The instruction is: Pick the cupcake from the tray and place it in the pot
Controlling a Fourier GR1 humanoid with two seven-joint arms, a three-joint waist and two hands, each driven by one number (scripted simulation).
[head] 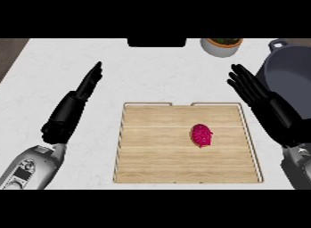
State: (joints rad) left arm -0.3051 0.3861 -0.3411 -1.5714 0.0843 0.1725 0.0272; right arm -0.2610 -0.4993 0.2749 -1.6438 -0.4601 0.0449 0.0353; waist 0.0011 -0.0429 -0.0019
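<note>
Nothing is done yet. The cupcake (pixel 202 135) lies on the tray (pixel 151 169), the pot (pixel 296 84) far right. My right hand (pixel 259 93) and left hand (pixel 75 104) are spread, holding nothing.

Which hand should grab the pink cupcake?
The right hand. The cupcake lies on the tray's right half, nearer that hand, and the pot sits just beyond it.

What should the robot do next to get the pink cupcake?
Probably bring the right hand left and down over the cupcake. That hand is open and holds nothing, it is the nearer of the two, and the cupcake lies untouched on the wooden tray. The pot is also on that side. The left hand is farther off.
</note>
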